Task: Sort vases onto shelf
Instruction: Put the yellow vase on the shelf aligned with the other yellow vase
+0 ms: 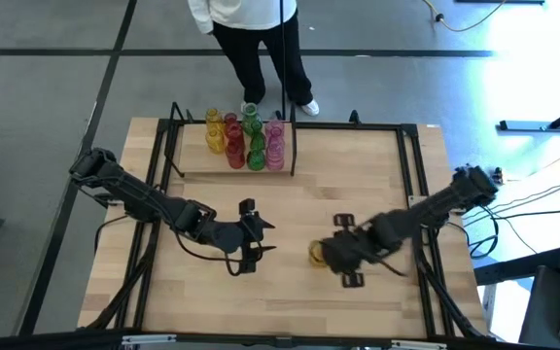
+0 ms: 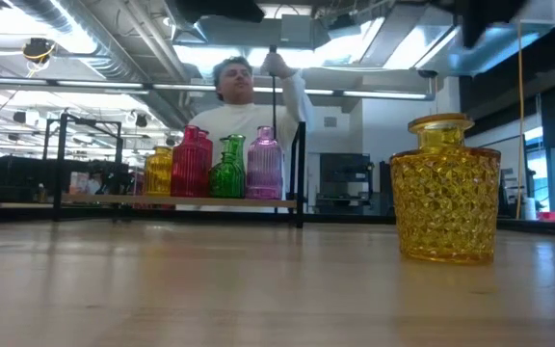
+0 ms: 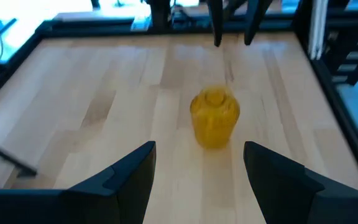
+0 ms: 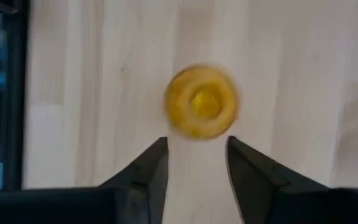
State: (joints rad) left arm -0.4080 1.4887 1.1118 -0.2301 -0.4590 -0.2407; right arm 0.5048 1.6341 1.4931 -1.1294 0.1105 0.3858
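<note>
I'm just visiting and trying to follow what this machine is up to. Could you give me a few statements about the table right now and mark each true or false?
1. A yellow vase stands alone on the open table, away from the shelf. True.
2. The right claw is squeezing the yellow vase. False: in the right wrist view its fingers are apart, with the vase just beyond their tips.
3. The shelf holds only yellow vases. False: yellow, red, green and pink vases stand there together.
4. The left claw is open and holds nothing. True.
5. A person stands beyond the table's far edge. True.
</note>
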